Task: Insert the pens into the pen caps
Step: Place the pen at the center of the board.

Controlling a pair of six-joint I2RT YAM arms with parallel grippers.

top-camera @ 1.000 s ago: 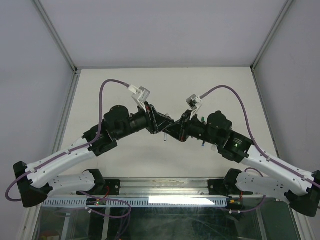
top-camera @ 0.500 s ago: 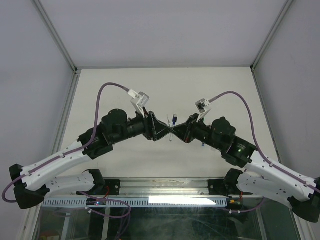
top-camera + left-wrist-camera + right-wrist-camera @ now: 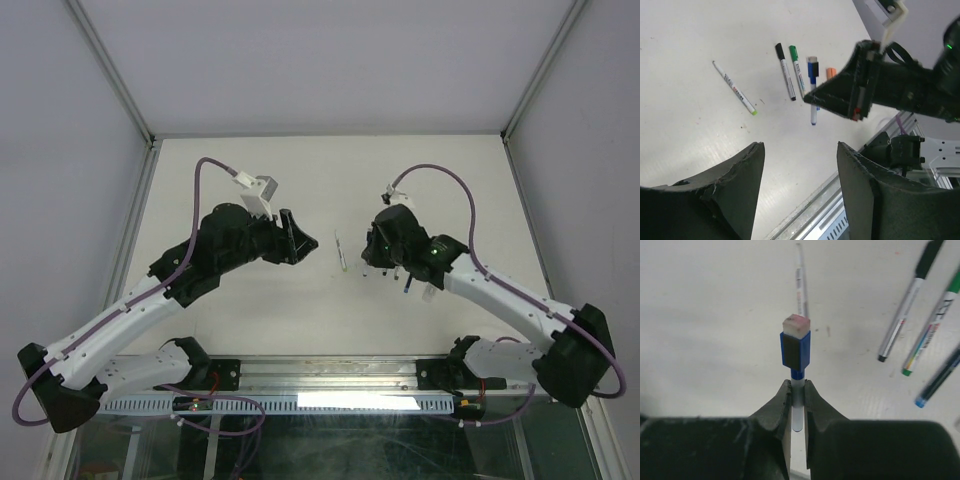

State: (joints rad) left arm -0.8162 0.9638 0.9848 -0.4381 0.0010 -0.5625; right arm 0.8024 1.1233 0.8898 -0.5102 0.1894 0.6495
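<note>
blue pen (image 3: 797, 375) in right end effector (image 3: 797, 386)

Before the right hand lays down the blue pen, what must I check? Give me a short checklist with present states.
1. Right hand shut on blue pen: ok.
2. Blue cap on the pen's end: ok.
3. Cap pushed fully home: cannot tell.
4. Left hand open and empty: ok.
5. Hands apart in the top view: ok.
6. Set-down spot free: cannot tell; a lone pen lies near.
</note>
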